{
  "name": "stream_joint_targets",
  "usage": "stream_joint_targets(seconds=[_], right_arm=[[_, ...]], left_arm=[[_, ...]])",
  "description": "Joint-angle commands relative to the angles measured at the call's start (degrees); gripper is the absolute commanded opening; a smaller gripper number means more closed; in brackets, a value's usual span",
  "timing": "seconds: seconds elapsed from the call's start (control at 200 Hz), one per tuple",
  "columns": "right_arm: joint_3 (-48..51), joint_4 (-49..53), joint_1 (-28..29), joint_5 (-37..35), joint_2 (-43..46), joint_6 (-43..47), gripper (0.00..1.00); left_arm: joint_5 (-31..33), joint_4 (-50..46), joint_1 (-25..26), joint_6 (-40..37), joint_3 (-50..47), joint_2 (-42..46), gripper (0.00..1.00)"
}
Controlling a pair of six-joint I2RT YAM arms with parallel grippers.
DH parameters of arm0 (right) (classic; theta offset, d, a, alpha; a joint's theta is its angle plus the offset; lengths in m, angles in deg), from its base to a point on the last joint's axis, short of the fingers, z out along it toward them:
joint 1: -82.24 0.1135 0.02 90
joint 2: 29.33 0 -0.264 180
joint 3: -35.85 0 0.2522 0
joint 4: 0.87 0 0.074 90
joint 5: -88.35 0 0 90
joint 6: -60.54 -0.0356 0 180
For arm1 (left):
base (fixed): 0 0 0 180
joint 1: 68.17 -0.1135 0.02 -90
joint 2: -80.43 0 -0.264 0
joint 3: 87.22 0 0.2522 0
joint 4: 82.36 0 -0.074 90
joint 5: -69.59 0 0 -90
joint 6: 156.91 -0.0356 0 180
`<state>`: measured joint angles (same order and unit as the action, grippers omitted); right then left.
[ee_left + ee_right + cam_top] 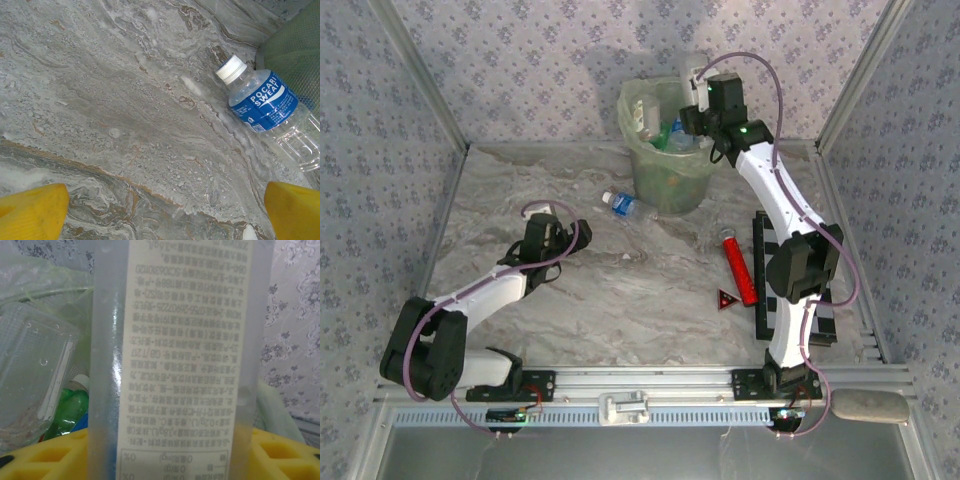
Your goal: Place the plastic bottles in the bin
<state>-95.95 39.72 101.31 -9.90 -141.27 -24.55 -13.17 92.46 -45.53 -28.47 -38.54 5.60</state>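
My right gripper (703, 95) hangs over the bin (667, 178), a pale green lined bucket at the back of the table. Its yellow fingers (45, 457) are opening around a clear plastic bottle with a white printed label (180, 360), upright. Beneath it in the bin lie a green bottle (70, 410) and other clear bottles (658, 125). A clear bottle with a blue label and white cap (625, 205) (265, 105) lies on its side on the table by the bin's left foot (295, 45). My left gripper (558, 218) (165, 215) is open over bare table, short of that bottle.
A red cylinder tube (738, 265) and a small red triangle (727, 298) lie right of centre. Black strips (763, 270) run beside the right arm. Patterned walls and metal rails close in the table on three sides.
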Motion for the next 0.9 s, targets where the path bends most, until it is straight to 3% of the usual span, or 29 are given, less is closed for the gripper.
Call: stream_joint_targets(seconds=[0.0, 0.065, 0.305, 0.53, 0.895], right_arm=[[-2.21, 0.9, 0.52, -1.21, -0.56, -0.09, 0.75], [-2.06, 0.51, 0.98, -2.3, -0.47, 0.06, 0.84], [-1.7, -1.29, 2.19, -4.14, 1.12, 0.97, 1.0], [1.35, -5.64, 1.46, -5.21, 3.16, 1.07, 1.0], [-9.51, -0.98, -5.97, 10.93, -5.29, -9.68, 1.0]], left_arm=[[-0.45, -0.41, 0.56, -0.38, 1.82, -0.91, 1.0], [-0.63, -0.41, 0.57, -0.36, 2.06, -1.18, 1.0], [-0.68, -0.84, 0.83, -0.48, 2.39, -1.28, 1.0], [-0.93, -0.94, 1.01, -0.39, 2.93, -1.59, 1.0], [-1.19, -2.24, 1.45, -0.71, 4.48, -1.67, 1.0]])
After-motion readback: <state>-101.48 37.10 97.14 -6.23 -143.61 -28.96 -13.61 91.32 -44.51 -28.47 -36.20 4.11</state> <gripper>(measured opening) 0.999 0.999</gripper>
